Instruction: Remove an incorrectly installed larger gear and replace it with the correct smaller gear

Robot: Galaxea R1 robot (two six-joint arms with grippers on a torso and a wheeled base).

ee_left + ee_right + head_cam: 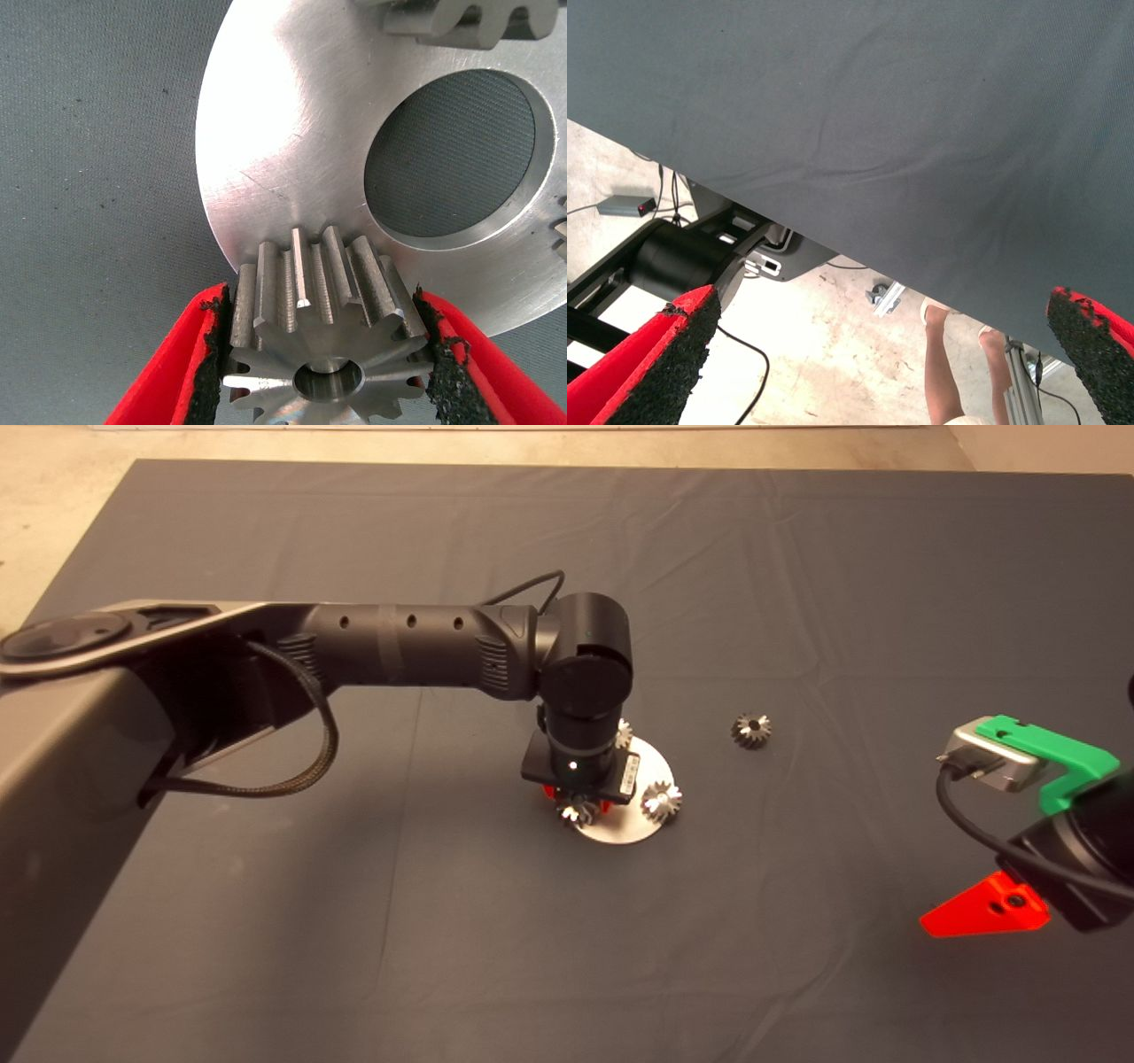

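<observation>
In the left wrist view the larger gear (328,328), bright silver with a centre hole, sits between my left gripper's (323,354) black pads, which press on its teeth from both sides. From above, the same gear (580,811) is at the near left edge of the round silver plate (625,833), under the left gripper (580,804). I cannot tell whether it is lifted off the plate (292,133). The smaller gear (750,731), dark, lies on the mat to the right of the plate. My right gripper (877,354) waits open at the lower right.
Two other silver gears stand on the plate, one on its right side (662,801) and one at its far side (624,733). The plate has a large round hole (452,155). A person's legs (943,363) show on the floor beyond the mat.
</observation>
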